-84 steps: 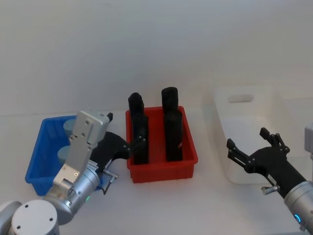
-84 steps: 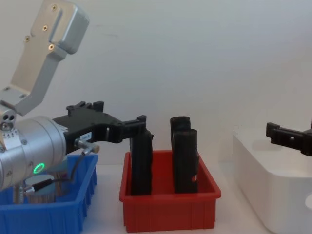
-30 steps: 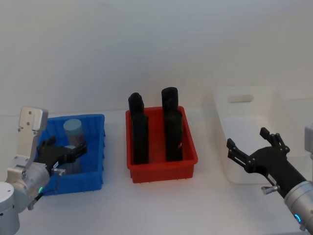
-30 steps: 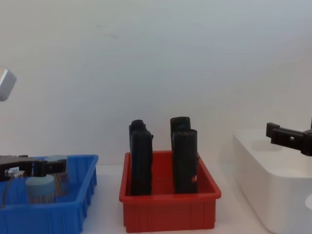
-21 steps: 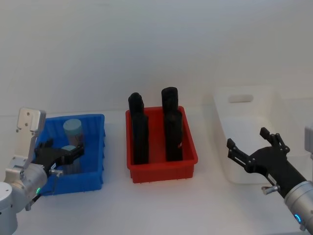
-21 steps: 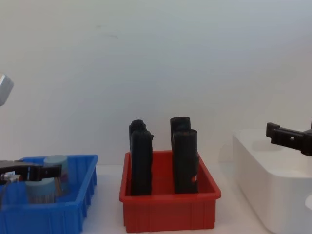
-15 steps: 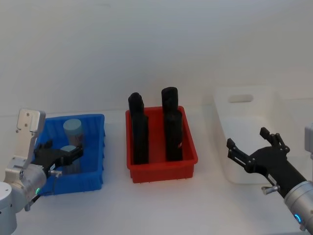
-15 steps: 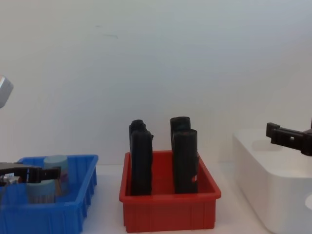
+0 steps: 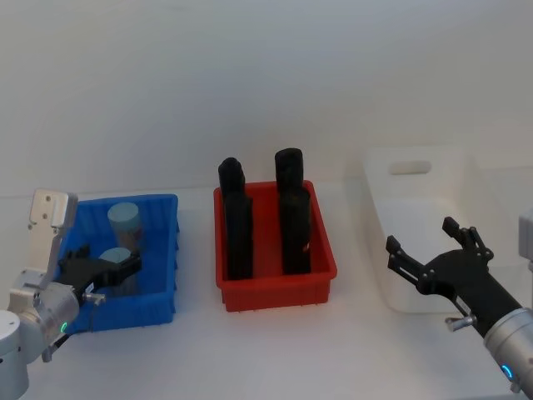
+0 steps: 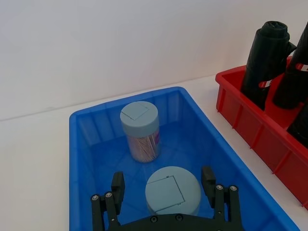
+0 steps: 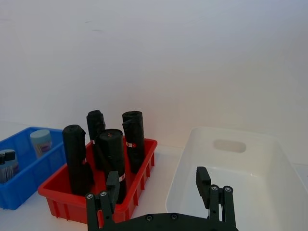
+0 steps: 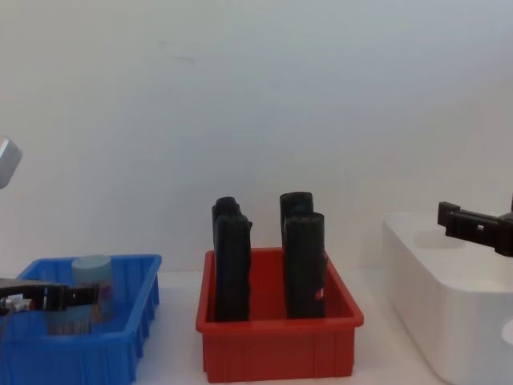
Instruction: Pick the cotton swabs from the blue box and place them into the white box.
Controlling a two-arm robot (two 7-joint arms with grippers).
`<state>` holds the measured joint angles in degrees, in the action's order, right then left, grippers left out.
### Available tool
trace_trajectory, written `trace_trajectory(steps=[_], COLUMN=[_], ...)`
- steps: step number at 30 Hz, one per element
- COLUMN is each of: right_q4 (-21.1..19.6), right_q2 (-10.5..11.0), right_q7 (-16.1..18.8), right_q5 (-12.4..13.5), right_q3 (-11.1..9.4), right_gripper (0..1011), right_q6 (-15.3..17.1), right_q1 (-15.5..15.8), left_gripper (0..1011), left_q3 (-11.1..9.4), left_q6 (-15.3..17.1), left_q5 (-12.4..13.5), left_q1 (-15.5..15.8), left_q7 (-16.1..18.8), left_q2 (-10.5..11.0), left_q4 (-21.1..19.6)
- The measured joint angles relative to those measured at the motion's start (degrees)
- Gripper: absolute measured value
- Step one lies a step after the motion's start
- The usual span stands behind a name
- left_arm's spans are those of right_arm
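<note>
At the far left, the left gripper (image 10: 163,183) sits low inside the low bright-blue ribbed plastic box (image 9: 164,250). Its fingers (image 10: 117,186) are spread wide on either side of the nearer clear cotton-swab jar with a pale blue lid (image 10: 172,191). A gap shows at each side of the lid, so they seem not to touch it. The 2nd such jar (image 10: 140,126) stands upright toward the box's back wall. In the middle, a red plastic bin (image 9: 275,293) holds 4 upright black rolls (image 9: 290,218). To the right stands the large smooth white plastic tub (image 9: 379,200). The right gripper (image 9: 420,237) hovers at its near edge, fingers splayed wide and holding nothing.
</note>
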<state>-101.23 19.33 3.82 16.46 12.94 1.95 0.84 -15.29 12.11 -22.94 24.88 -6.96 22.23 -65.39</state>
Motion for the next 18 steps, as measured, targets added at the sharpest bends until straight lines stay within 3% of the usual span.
trace_trajectory(steps=[8,18], right_q4=[0.0,0.0], right_q2=[0.0,0.0], right_q7=[0.0,0.0], right_q5=[0.0,0.0], right_q3=[0.0,0.0], right_gripper=[1002,1002], right_q6=[0.0,0.0], right_q1=[0.0,0.0], left_gripper=[980,726], left_q3=[0.15,0.37], left_q6=[0.27,0.49], left_q5=[-0.01,-0.81], left_q1=[0.55,0.97], left_q7=[-0.46,-0.86], left_q2=[-0.27,-0.56], left_q4=[1.24,2.48])
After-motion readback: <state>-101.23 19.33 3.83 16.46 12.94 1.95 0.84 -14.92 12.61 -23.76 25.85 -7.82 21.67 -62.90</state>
